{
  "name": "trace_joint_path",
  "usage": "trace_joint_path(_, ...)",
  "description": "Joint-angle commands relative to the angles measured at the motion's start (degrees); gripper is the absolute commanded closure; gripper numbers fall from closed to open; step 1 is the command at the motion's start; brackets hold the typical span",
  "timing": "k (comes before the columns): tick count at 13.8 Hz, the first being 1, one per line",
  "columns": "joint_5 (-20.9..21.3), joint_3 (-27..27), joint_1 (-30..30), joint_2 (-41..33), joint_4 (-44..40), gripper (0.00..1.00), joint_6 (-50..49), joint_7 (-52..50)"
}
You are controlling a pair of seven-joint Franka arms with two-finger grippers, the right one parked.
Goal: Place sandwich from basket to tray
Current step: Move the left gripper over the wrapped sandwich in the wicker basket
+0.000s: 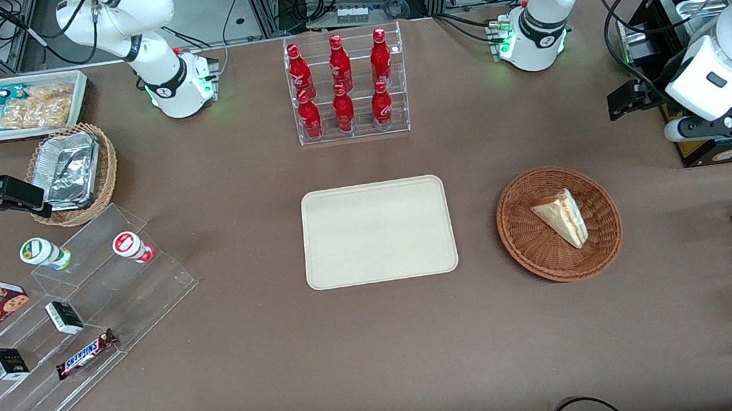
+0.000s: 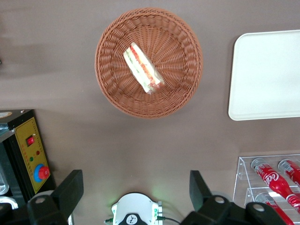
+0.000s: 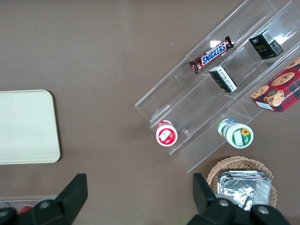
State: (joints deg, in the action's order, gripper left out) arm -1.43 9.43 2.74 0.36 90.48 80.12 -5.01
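Sandwich (image 2: 143, 69) in basket (image 2: 112, 98); tray (image 2: 267, 75) beside; gripper (image 2: 136, 192) jaws apart, above table.

SNICKERS in white-blue letters on brown candy bar wrapper (image 1: 87, 353), lying on clear acrylic step shelf (image 1: 75, 327), toward parked arm's end of worktop; readable in right wrist view too. Red bottles (image 2: 276, 180) in clear rack carry white script logo, only partly readable, starts "C". Small black boxes (image 3: 266, 44) on shelf have print, illegible.
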Motion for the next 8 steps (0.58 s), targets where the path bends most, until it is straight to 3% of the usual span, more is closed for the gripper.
trace_joint_path(1, -0.68, -0.11, 0.25, -0.19, -0.13, 0.00, 2.13, 0.97)
trace_joint_path(5, 0.72, -0.02, 0.07, 3.14, 3.54, 0.00, 4.41, 0.70)
trace_joint_path(8, 2.21, -0.02, -0.01, 3.77, 14.68, 0.00, 17.74, 0.70)
